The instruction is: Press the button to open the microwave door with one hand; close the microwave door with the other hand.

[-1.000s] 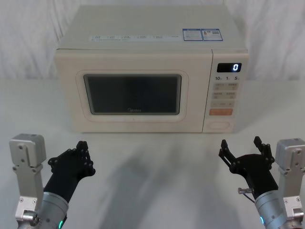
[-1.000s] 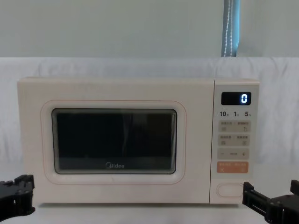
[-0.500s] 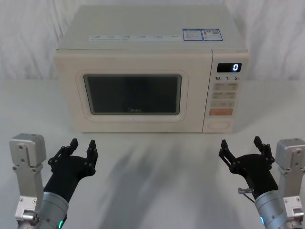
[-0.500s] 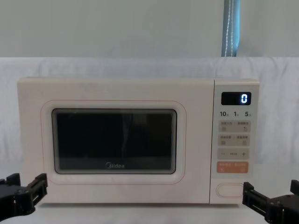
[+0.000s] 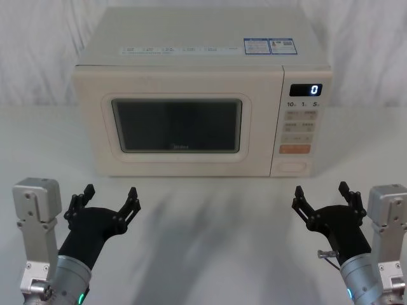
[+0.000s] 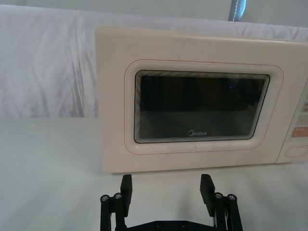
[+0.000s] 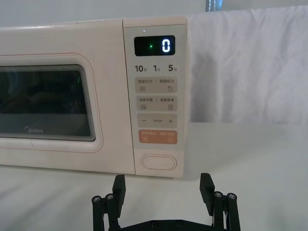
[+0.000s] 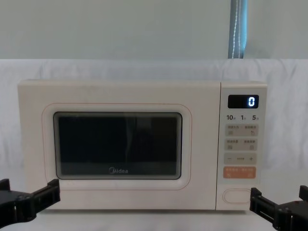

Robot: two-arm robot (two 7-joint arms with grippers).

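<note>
The cream microwave stands at the back of the table, its door [image 5: 177,127] [image 8: 118,144] [image 6: 202,108] [image 7: 43,101] shut flat, with a dark window and grey logo. The plain pill-shaped button [image 5: 294,167] [image 8: 237,196] [image 7: 159,161] [image 6: 296,151] sits at the bottom of the keypad strip. My left gripper [image 5: 110,190] [image 6: 166,179] [image 8: 29,185] hovers low in front of the door's left part, open and holding nothing. My right gripper [image 5: 320,188] [image 7: 163,177] [image 8: 279,191] is open in front of the keypad, a short way from the button and touching nothing.
The display [image 5: 306,89] reads 0, and an orange key [image 5: 294,149] lies just above the button. A white cloth covers the table [image 5: 210,222], with bare cloth between the grippers and the microwave's front. White drapery hangs behind.
My left gripper's fingers have spread from shut to wide open. The right arm, the door and the button look unchanged.
</note>
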